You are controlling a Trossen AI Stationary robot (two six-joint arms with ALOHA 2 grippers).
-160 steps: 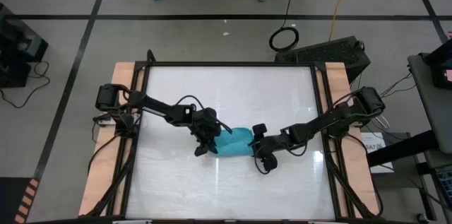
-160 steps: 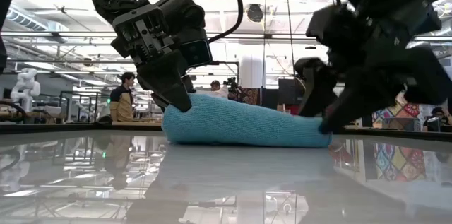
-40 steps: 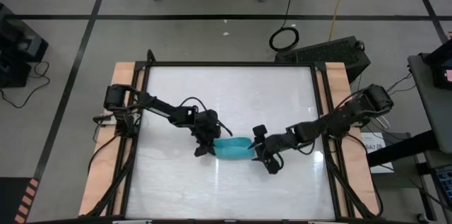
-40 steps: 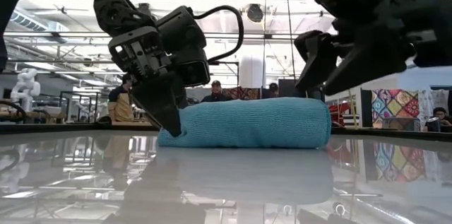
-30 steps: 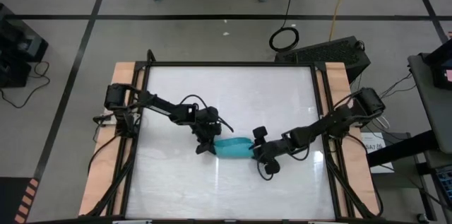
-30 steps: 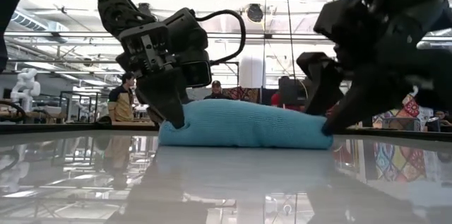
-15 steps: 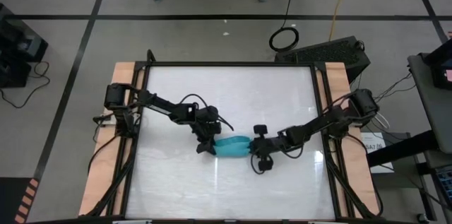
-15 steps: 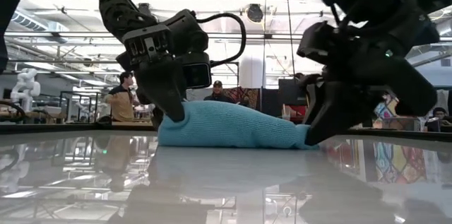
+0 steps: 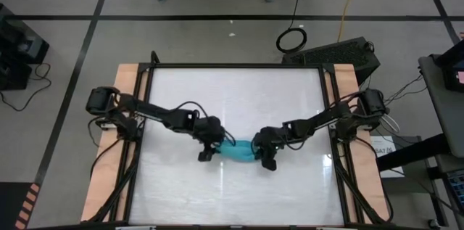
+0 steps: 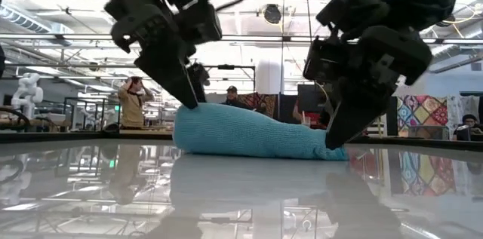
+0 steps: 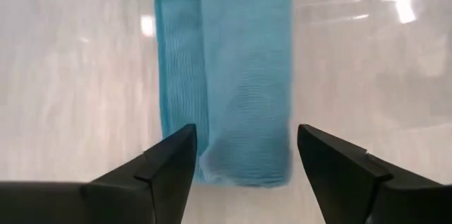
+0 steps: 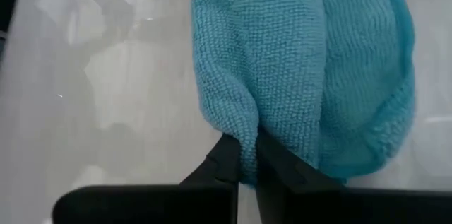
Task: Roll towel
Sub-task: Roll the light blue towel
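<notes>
The teal-blue towel [image 9: 238, 150] lies as a loose roll on the white table, thick at its left end and tapering toward its right end [image 10: 332, 150]. My left gripper [image 9: 207, 147] is open just over the roll's left end. In the left wrist view its two fingers [image 11: 173, 164] stand on either side of that end [image 11: 244, 171], apart from the cloth. My right gripper [image 9: 262, 152] is shut on the towel's right end. My right gripper pinches a raised fold of the towel at the roll's right end [image 12: 244, 128] between its two fingers. The fingers [image 10: 337, 135] come from above, slanting down from the table's right. The towel stays on the table, its pinched end low and flattened.
The glossy white table top [image 9: 232, 92] has wooden side rails [image 9: 125, 92] on the left and right. Free room lies toward the far and near edges. Beyond the table the low view shows people [image 10: 134, 103] and workshop gear.
My left gripper has opened, let go of the roll's left end and risen a little above it. My right gripper has gone toward the towel and shut on its right end. That end has sunk and narrowed, while the left end keeps its bulk.
</notes>
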